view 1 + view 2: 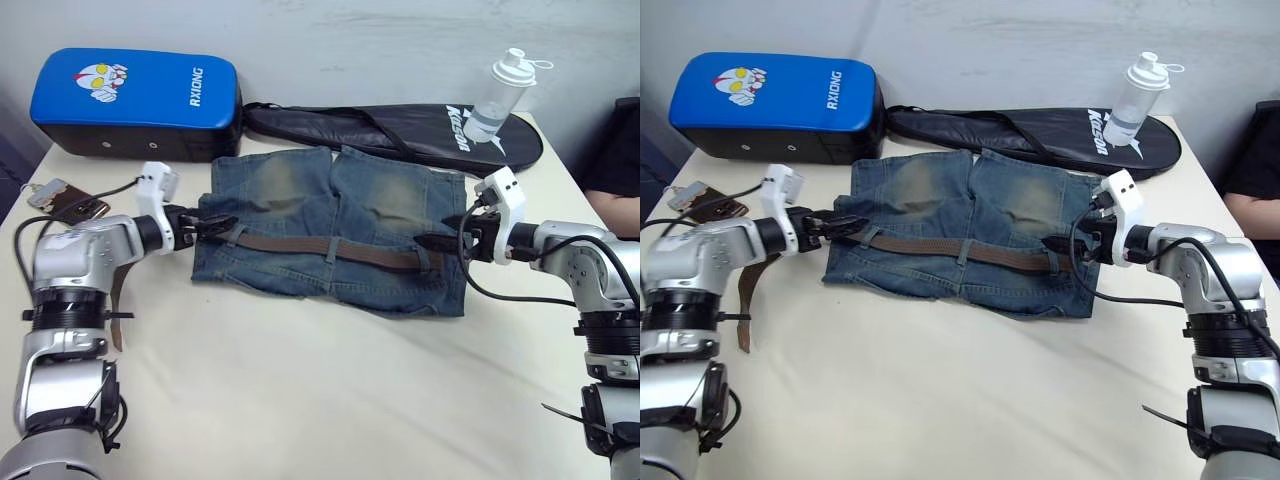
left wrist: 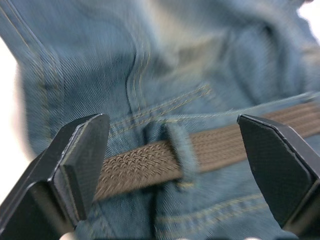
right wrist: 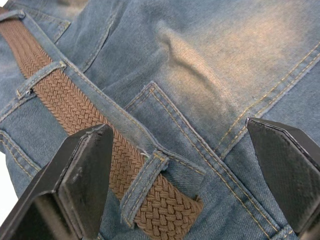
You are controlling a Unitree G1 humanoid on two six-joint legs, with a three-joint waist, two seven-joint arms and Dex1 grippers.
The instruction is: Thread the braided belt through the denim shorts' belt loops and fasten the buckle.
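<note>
— Where are the shorts and the belt right now?

— The denim shorts (image 1: pixel 335 225) lie flat on the table (image 1: pixel 300 390), waistband toward me, legs pointing to the far side. The braided belt (image 1: pixel 330 248) runs along the waistband from left to right, under the belt loops (image 3: pixel 145 186); near my right side its end stops just past one loop. I cannot make out the buckle.

— And your grippers?

— My left gripper (image 1: pixel 215 226) sits at the left end of the waistband, fingers spread wide with the belt and one loop between them, clamped on nothing. My right gripper (image 1: pixel 440 243) is at the right end of the waistband, its fingers (image 3: pixel 82 172) also wide apart above the belt's end, gripping nothing.

— Anything else on the table?

— A blue kick pad (image 1: pixel 135 100) at the far left, a black racket bag (image 1: pixel 400 132) behind the shorts, and a clear bottle (image 1: pixel 500 95) at the far right.
</note>
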